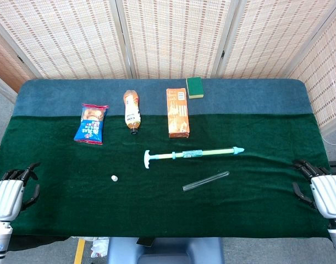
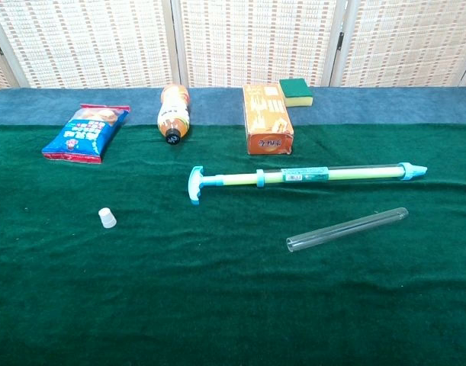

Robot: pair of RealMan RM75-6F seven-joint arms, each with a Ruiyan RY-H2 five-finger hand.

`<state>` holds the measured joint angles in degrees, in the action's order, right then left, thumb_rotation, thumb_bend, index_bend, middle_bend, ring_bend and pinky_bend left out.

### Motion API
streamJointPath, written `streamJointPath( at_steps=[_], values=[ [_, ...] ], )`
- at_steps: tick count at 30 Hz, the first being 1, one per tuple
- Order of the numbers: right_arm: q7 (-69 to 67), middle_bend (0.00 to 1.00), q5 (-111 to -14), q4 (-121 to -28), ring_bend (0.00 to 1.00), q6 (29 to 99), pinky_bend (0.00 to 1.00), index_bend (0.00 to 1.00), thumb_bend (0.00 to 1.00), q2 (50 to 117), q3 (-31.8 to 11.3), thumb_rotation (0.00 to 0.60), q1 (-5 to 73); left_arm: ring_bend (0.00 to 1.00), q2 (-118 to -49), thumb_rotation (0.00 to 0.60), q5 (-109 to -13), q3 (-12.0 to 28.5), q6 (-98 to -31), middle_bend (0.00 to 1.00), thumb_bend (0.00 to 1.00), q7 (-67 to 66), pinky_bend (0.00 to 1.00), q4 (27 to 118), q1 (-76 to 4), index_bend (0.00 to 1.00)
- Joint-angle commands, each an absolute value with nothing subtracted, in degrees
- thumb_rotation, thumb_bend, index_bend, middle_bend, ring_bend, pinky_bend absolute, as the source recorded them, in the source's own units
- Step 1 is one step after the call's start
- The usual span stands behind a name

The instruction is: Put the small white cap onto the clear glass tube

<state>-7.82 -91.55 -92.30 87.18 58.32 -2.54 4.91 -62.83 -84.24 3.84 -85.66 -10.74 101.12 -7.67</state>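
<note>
Both hands are being held open and empty at the near bench (image 1: 157,220) corners: left hand (image 1: 8,192) nearer the white cap (image 1: 114,178), right hand (image 1: 321,187) nearer the glass tube (image 1: 206,181), lying slantwise.

Printing is present on four items; none resolves into readable text. Snack bag (image 2: 85,133): blue pack, white lettering, illegible. Bottle (image 2: 174,113): white label with dark marks, too small to read. Orange box (image 2: 268,120): pale characters along its top face and a small mark on its near end, illegible. Long syringe-like pump (image 2: 305,178): small teal label band, print unresolvable.
</note>
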Motion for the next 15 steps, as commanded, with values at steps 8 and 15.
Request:
streamJointPath(
  at_steps=[8,15],
  values=[
    [-7.55,0.29,-91.72,-92.43,0.41,86.95,0.4,0.31,0.51,58.37,-2.46,0.6,5.07,0.38,-62.86,0.6,-84.99,3.57,-85.24,0.49,0.54,-10.38,0.29,100.78,-7.8,0.21],
    [-6.85,0.29,-91.92,-93.04,0.41,86.9,0.4,0.31,0.51,58.13,-2.59,0.6,5.31,0.4,-62.96,0.6,-85.94,4.21,-84.44,0.49,0.54,-9.9,0.29,100.15,-9.01,0.22]
  ],
)
